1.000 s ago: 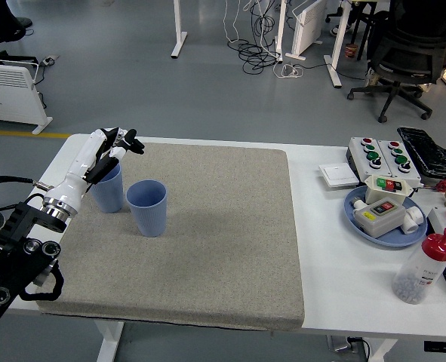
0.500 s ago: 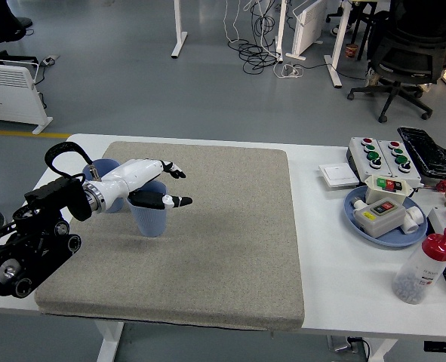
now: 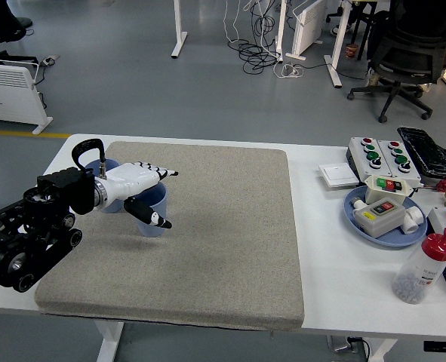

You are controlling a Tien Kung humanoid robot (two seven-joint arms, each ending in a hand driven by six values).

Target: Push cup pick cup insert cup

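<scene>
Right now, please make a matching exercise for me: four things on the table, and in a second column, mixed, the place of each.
Things:
1. robot hand
2. blue cup
3. bottle with red cap
4. blue plate

Places:
A. near right of the table
B. holds white plastic bottles
C. around the cup on the mat
D. on the grey mat, left part

Pairs: 1-C, 2-D, 3-A, 4-B
</scene>
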